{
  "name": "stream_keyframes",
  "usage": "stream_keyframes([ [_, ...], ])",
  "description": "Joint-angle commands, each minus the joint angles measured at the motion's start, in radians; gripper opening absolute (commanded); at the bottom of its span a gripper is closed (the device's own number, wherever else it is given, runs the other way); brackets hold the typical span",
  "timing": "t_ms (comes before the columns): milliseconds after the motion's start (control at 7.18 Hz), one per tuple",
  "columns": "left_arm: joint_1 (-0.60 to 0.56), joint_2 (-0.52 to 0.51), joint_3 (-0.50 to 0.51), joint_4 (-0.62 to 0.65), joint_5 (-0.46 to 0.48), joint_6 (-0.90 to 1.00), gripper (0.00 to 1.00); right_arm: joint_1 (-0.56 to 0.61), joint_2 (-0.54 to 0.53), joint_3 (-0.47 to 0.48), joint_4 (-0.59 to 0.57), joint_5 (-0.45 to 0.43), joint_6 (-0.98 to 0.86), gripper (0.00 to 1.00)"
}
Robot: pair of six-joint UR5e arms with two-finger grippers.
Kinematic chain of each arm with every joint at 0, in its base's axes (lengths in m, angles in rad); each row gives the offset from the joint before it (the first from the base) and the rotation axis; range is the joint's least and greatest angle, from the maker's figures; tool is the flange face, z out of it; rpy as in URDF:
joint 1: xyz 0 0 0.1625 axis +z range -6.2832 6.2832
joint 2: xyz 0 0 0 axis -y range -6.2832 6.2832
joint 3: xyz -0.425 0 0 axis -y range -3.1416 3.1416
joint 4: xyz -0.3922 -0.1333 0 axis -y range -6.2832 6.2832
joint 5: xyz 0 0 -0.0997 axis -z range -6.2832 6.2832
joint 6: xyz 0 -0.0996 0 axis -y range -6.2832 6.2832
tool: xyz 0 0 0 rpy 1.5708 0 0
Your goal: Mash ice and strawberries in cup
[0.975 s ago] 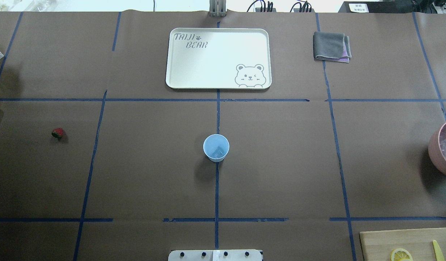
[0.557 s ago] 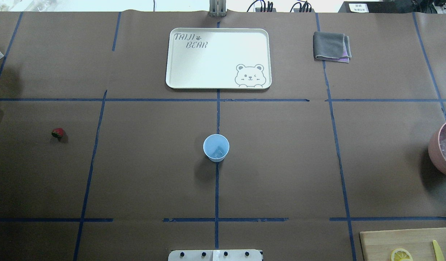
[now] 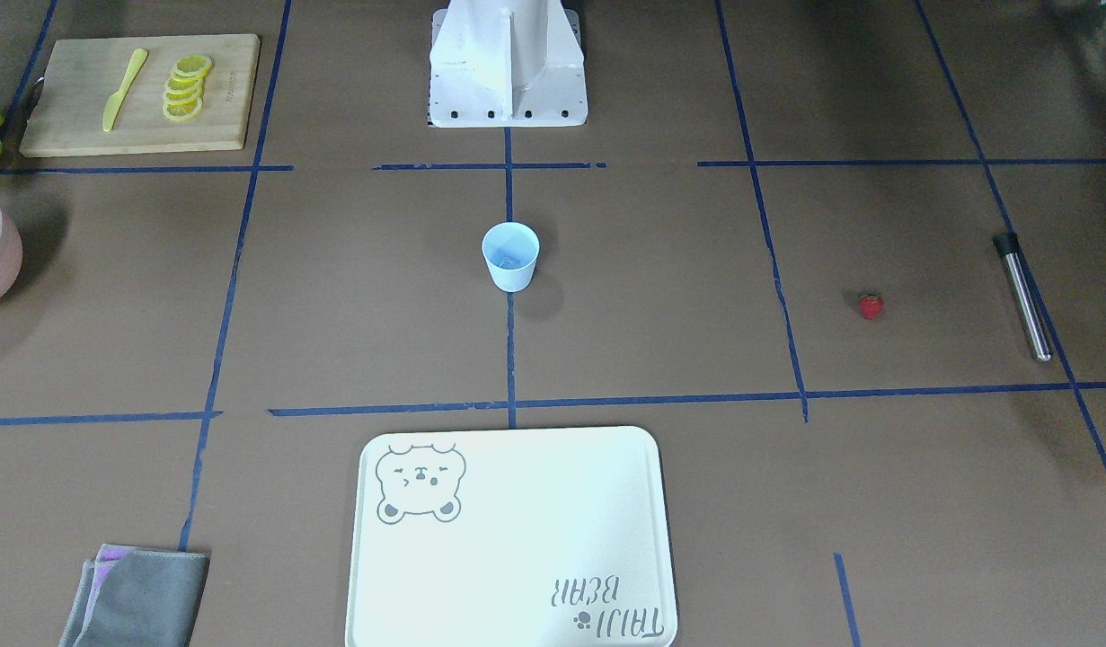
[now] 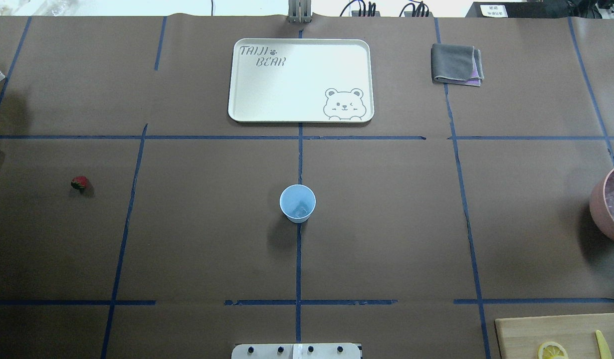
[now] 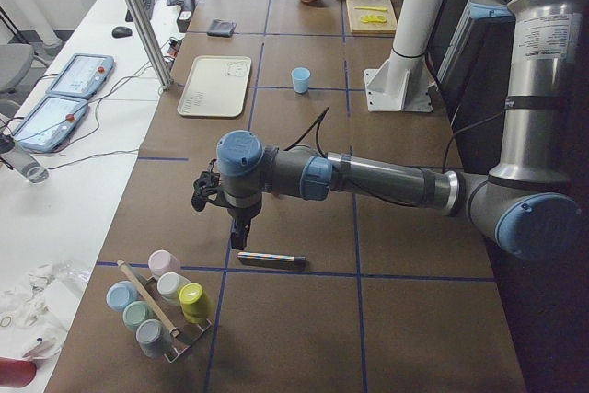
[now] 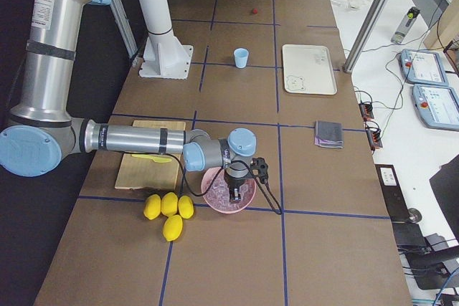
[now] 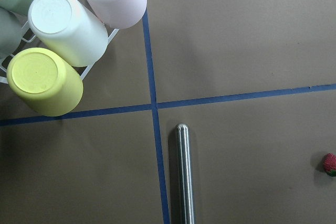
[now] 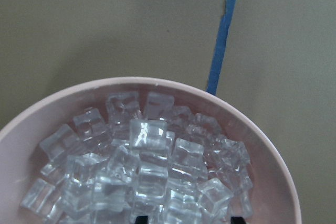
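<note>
The pale blue cup [image 4: 297, 203] stands upright at the table's middle, with a small clear lump of ice [image 4: 300, 212] at its bottom. The strawberry [image 4: 79, 183] lies on the table far to the left; it also shows in the left wrist view [image 7: 329, 163]. The pink bowl [image 8: 31, 124] holds several ice cubes [image 8: 147, 161]. My right gripper [image 8: 186, 219] hangs just over these cubes, fingertips apart, open. My left gripper [image 5: 239, 236] hovers above a metal rod [image 7: 184, 177]; I cannot tell whether it is open or shut.
A white bear tray [image 4: 301, 118] and a folded grey cloth [image 4: 456, 64] lie at the far side. A cutting board [image 3: 229, 90] with lemon slices and a yellow knife sits near the pink bowl [image 4: 598, 204]. Whole lemons [image 6: 168, 209] lie beside it. A rack of cups [image 7: 68, 27] stands by the rod.
</note>
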Motion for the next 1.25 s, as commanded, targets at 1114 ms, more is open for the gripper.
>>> stream_keyframes([
  [1114,-0.002,0.0,-0.008,0.005,0.0,0.0,1.0,-0.023,0.026,-0.038,0.0,-0.002,-0.006,0.53],
])
